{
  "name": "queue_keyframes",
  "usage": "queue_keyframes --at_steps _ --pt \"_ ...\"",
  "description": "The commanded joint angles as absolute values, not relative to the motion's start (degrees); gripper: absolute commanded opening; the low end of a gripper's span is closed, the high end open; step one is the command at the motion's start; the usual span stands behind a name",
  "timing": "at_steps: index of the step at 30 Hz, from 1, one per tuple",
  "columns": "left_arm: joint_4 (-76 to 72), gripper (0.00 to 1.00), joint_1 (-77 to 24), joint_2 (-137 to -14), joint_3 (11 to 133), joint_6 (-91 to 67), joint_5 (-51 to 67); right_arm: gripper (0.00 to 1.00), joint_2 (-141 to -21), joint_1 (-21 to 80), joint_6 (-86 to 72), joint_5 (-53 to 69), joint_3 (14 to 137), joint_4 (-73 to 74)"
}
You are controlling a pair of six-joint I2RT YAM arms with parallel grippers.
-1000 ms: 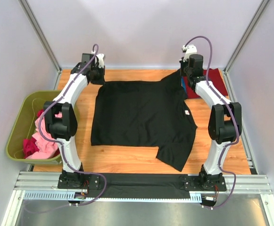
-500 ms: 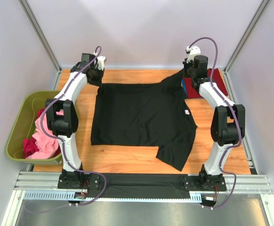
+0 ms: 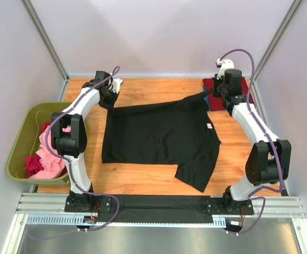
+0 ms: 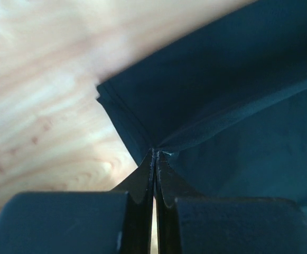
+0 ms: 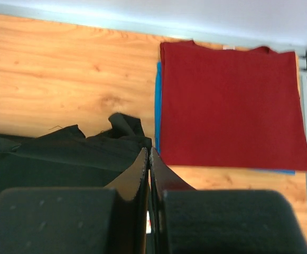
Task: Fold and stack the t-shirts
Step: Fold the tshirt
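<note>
A black t-shirt (image 3: 158,135) lies spread on the wooden table (image 3: 158,87), its white neck label (image 3: 208,127) toward the right. My left gripper (image 3: 111,104) is shut on its far left corner, seen close in the left wrist view (image 4: 156,154). My right gripper (image 3: 214,95) is shut on the cloth at the far right, by the sleeve (image 5: 149,152). The far edge of the shirt hangs taut between the two grippers, off the table. A folded dark red t-shirt (image 5: 230,106) lies at the far right corner on a blue one (image 5: 157,100).
An olive-green bin (image 3: 22,138) stands off the table's left side with pink and magenta shirts (image 3: 50,159) in it. Grey walls and metal posts close in the back and sides. A black strip runs between the arm bases (image 3: 158,203).
Both grippers have lifted the shirt's far edge and drawn it toward the near side. The right arm has swung out to the right, stretching the cloth.
</note>
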State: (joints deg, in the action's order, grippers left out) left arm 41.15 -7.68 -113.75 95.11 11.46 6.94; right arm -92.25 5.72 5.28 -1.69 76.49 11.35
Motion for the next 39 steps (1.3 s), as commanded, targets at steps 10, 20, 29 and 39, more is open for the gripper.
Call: queue_keyframes --at_steps 10,20,29,39 --pt "41.22 0.00 -11.16 -101.87 84.12 13.54 -0.35 0.00 -82.97 7.30 -12.02 -7.47 67.33 28.12" --pt "43.51 0.07 -12.48 -105.90 83.06 9.67 -7.12 0.00 -81.47 7.73 -19.42 -7.12 60.74 30.58" --pt "47.02 0.34 -13.71 -105.03 83.85 4.84 -12.30 0.12 -80.95 8.17 -26.45 -4.22 57.13 36.12" --pt "52.38 0.41 -14.59 -106.34 93.77 -8.34 -9.50 0.32 -90.43 8.26 -26.55 -0.89 67.23 36.92"
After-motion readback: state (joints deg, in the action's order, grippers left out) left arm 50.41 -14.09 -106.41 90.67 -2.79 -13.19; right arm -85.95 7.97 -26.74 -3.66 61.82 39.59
